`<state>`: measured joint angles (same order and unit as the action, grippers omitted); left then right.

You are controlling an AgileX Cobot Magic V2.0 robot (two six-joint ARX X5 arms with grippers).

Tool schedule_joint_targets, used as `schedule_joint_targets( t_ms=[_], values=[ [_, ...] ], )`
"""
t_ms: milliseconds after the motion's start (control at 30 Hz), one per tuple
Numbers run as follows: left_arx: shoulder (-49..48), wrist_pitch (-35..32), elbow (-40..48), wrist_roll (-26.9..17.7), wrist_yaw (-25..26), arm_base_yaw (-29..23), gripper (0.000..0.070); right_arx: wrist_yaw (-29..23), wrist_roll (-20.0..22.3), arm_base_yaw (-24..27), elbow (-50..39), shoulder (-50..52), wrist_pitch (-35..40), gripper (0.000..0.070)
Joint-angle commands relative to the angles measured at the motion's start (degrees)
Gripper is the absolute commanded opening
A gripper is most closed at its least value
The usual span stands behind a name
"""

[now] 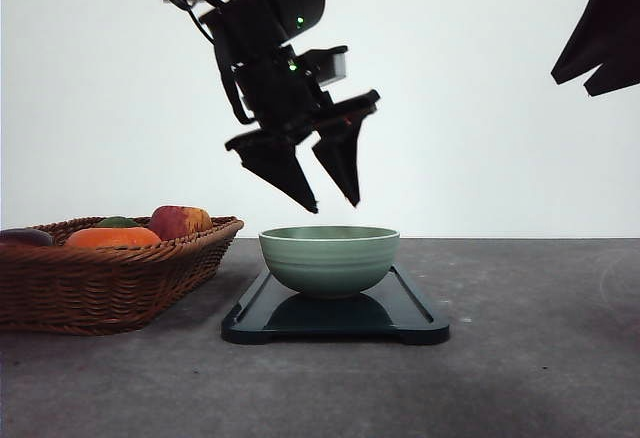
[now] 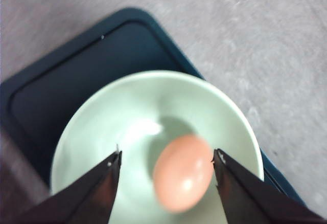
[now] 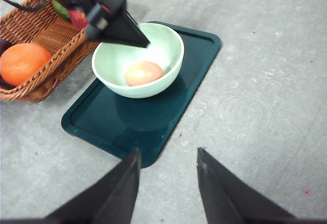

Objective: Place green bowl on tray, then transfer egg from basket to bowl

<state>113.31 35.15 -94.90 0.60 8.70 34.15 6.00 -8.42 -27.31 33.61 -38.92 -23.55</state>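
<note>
We see the egg lying in the green bowl, bowl centred on the tray; basket at nine o'clock. Left gripper hangs above, jaws apart, empty. Right gripper likewise apart. We judge the egg light, smooth and brittle: best held gently across its middle.

egg: blurred in the left wrist view; hidden behind the wall of the green bowl in the front view.
basket: cut off by the left edge, front view.
right end effector: cut off at the top right corner; jaws slightly apart there.
</note>
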Motion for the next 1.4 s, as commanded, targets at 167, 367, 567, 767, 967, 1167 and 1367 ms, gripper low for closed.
schedule_joint_targets(
  t_ms=[167,367,567,767,967,1167,1367],
  values=[
    [-8.68,-3.99,6.35,1.42,0.81,-0.39,0.0348,-0.11,-0.58,-0.33,0.48,-0.31,-2.16,0.0209],
    [-20.69,-11.38,20.76,4.0,0.81,-1.37,0.0348,-0.1,-0.57,-0.33,0.48,-0.31,-2.51,0.0209],
    [-33.95,-15.43,34.08,7.64,0.64,-2.7,0.0348,-0.07,-0.55,-0.33,0.48,-0.31,-2.22,0.0209],
    [-46.74,-15.49,44.12,10.05,-2.93,-3.73,0.0348,-0.02,1.27,-0.33,0.48,-0.32,-2.24,0.0209],
    [-57.73,-15.45,52.82,13.19,-6.48,-4.47,0.0349,-0.01,1.57,-0.33,0.48,-0.33,-2.21,0.0209],
    [-66.05,-15.47,60.48,15.65,-7.53,-5.37,0.0349,0.14,3.38,-0.33,0.48,-0.33,-2.21,0.0209],
    [-70.67,-17.22,63.33,13.71,-7.54,-7.36,0.0348,0.13,3.57,-0.33,0.48,-0.33,-2.21,0.0209]
  ],
)
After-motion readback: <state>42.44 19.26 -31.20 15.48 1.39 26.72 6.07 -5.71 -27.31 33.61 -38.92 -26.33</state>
